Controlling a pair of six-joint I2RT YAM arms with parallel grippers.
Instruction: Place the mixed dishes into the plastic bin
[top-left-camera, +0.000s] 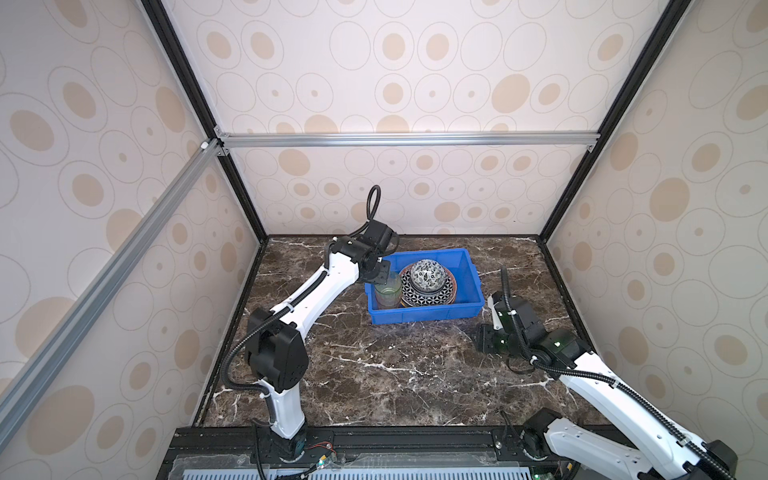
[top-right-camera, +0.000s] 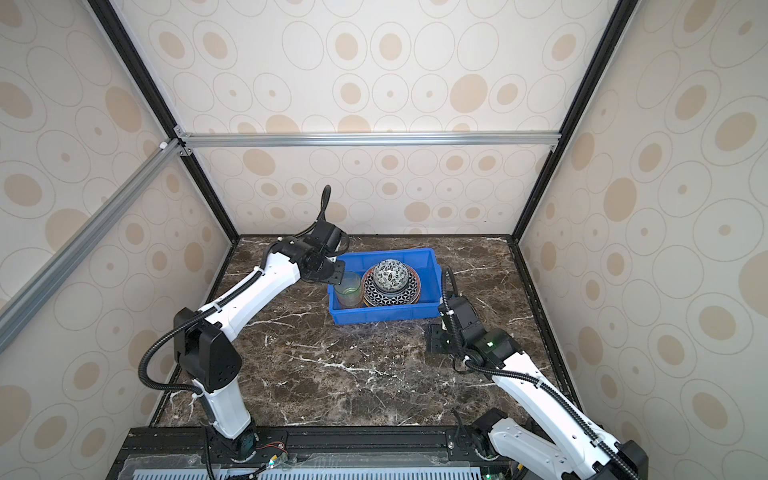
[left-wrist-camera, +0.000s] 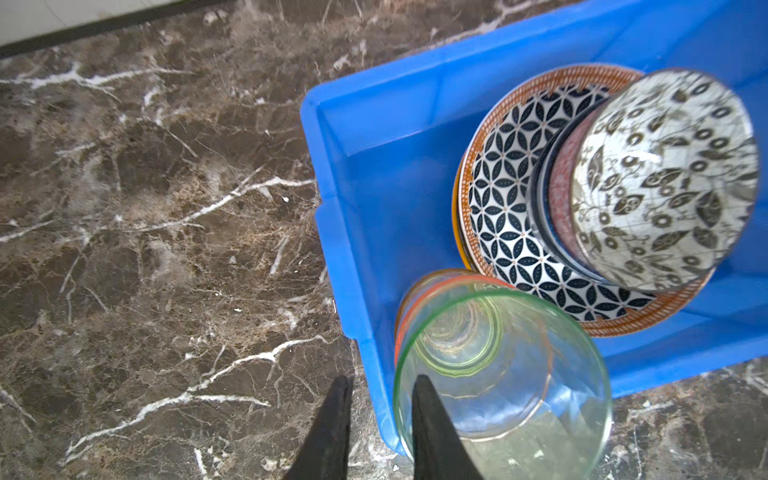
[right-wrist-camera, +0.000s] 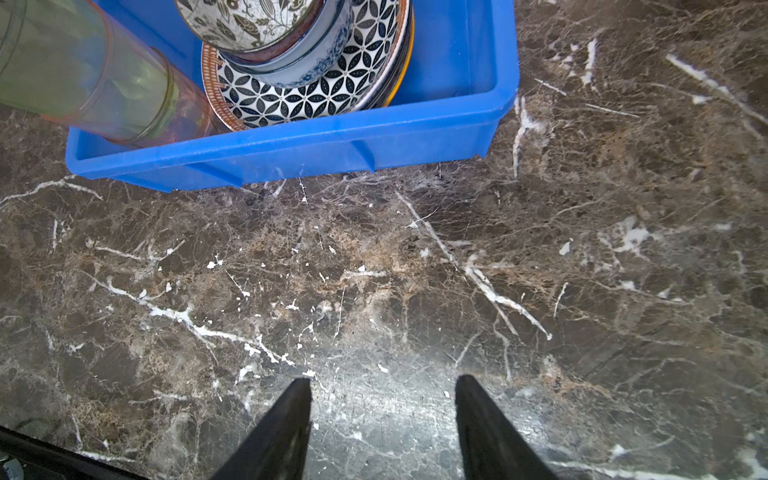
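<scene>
Left pincer (left-wrist-camera: 382, 377): slightly apart, astride green cup (left-wrist-camera: 498, 365) rim.
Right pincer (right-wrist-camera: 384, 378): apart over tabletop (right-wrist-camera: 374, 270).
Blue bin (left-wrist-camera: 345, 232): holds green cup, stacked plates (left-wrist-camera: 507, 199), bowls (left-wrist-camera: 665, 178).

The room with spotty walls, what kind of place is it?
Probably a robot practice booth, not a kitchen: a left arm and a right arm, spotted panels on a metal frame, dishes in a blue bin.

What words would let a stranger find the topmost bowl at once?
Find the blue bin on the marble table. Inside it, look atop the stack of plates. The topmost bowl is white with dark leaf motifs, unlike the blue-floral bowl beneath.
</scene>
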